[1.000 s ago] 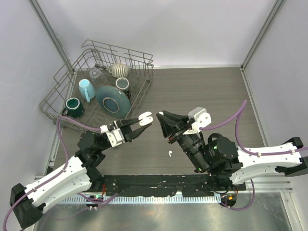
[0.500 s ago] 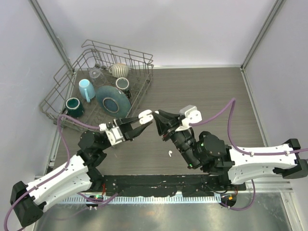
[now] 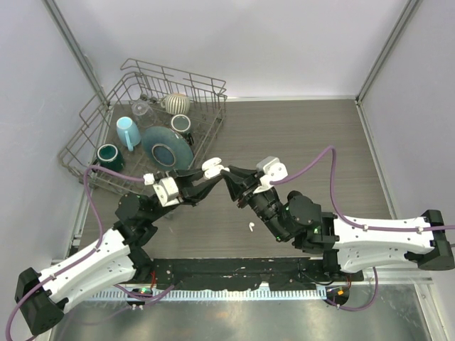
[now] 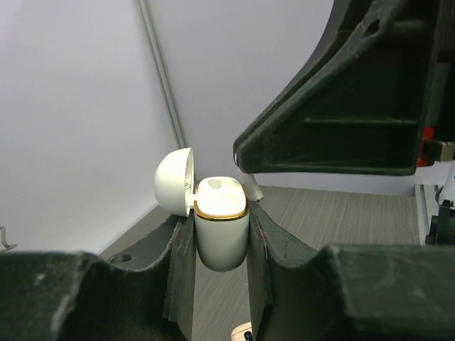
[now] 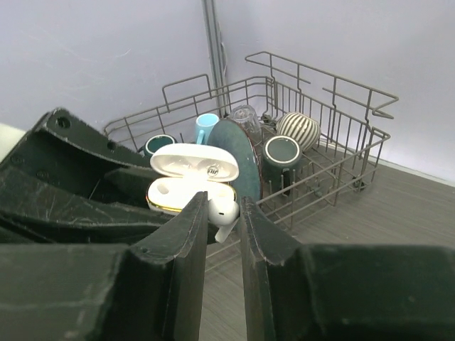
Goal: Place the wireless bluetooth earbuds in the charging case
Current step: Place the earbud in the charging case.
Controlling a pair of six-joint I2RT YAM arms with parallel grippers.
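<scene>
The white charging case (image 4: 222,227), gold-rimmed with its lid (image 4: 174,181) swung open, is held off the table by my left gripper (image 4: 221,213), which is shut on its sides. My right gripper (image 5: 223,209) is shut on one white earbud (image 5: 225,212), stem pointing down, right at the near edge of the open case (image 5: 188,193). In the top view the left gripper (image 3: 210,170) and the right gripper (image 3: 229,179) meet tip to tip over the table's middle. A second earbud (image 3: 252,226) lies loose on the wood below them.
A wire dish rack (image 3: 114,99) stands at the back left, holding mugs (image 3: 129,132), a dark plate (image 3: 167,148) and a striped bowl (image 3: 178,104). It shows behind the case in the right wrist view, rack (image 5: 341,142). Purple cables loop beside both arms.
My right gripper has moved down and slightly left with the earbud until it reaches the case. The left gripper has lifted the case slightly up and back. The loose earbud has not moved.
</scene>
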